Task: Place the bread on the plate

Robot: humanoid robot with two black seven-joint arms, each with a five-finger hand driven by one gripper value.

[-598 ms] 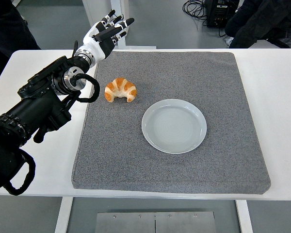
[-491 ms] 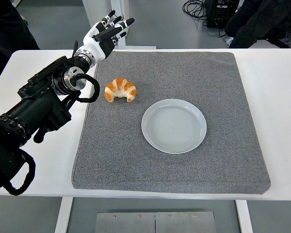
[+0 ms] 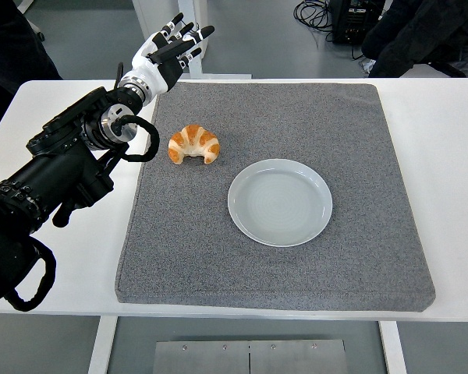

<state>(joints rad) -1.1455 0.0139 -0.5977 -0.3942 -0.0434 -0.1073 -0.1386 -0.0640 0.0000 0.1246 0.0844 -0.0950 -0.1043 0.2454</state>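
Observation:
A golden croissant [image 3: 193,144] lies on the grey mat [image 3: 281,273], left of centre. An empty pale blue plate [image 3: 279,202] sits on the mat to the croissant's lower right, apart from it. My left hand [image 3: 170,51] hovers above the mat's far left corner, beyond the croissant, its fingers spread and holding nothing. The left arm [image 3: 62,164] runs in from the lower left. The right arm does not show.
The mat covers most of the white table [image 3: 452,156]. A person in dark clothing [image 3: 421,35] stands at the top right, and another dark figure [image 3: 15,39] is at the top left. Cables [image 3: 316,14] lie on the floor beyond the table.
My left hand has barely moved. The croissant and plate have not moved.

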